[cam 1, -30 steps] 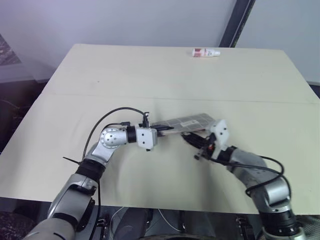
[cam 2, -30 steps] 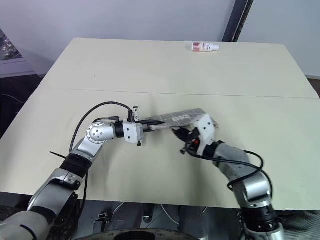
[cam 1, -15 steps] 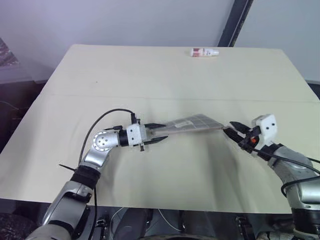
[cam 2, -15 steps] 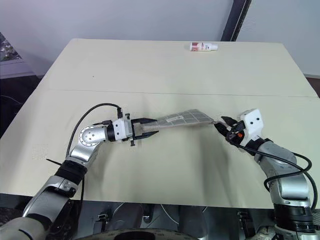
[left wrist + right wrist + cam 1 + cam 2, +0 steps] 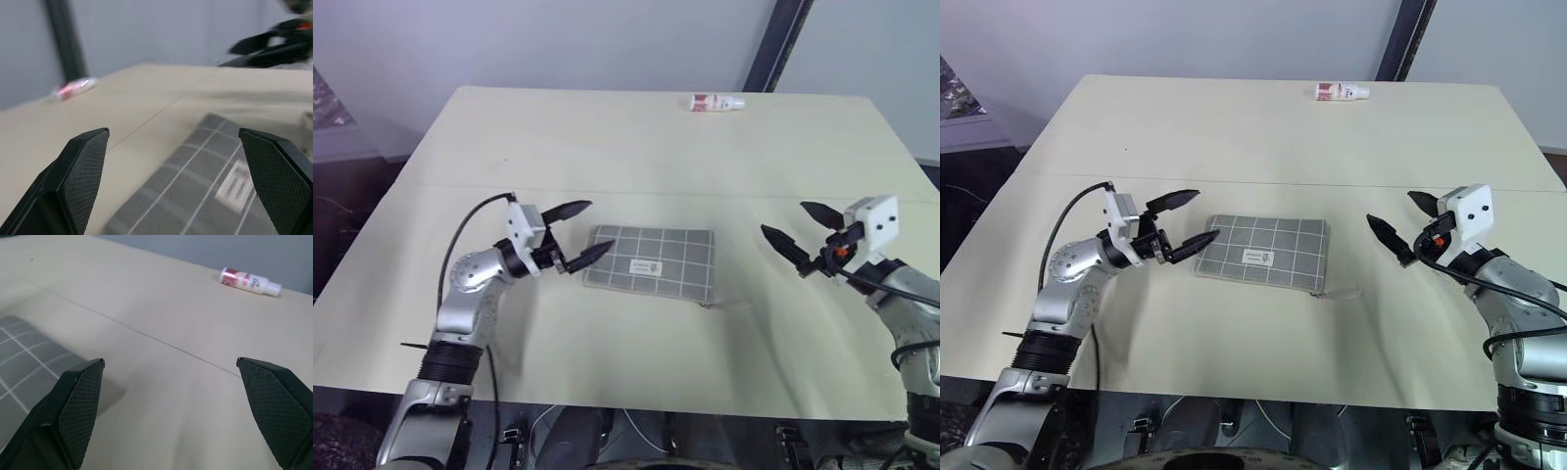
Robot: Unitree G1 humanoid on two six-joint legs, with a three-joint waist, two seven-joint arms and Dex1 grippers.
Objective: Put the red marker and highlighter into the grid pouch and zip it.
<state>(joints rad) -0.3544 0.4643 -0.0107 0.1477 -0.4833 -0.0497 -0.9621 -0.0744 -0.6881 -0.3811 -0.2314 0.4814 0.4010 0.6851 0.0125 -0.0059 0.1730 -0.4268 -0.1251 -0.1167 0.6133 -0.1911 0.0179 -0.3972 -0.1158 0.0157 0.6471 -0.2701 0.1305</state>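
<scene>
The flat grey fabric grid pouch (image 5: 649, 262) with its white grid lines and small white label patch lies flat on the pale bench (image 5: 626, 147), near the middle, its pull cord trailing off its near right corner. Its zip line reads as shut, though that is hard to confirm. No marker or highlighter lies on the bench, so they are probably inside and the task looks finished or nearly so.

The left claw (image 5: 576, 231) hangs just left of the pouch, fingers spread wide and holding nothing. The right claw (image 5: 801, 231) is well to the right of it, also spread and empty. A small white bottle with a red label (image 5: 716, 102) lies at the far edge.

What remains is likely only pulling both arms back.

A second ago both claws pinched the pouch, held off the bench between them; now it is released and lying flat, with the arms drawn apart.
</scene>
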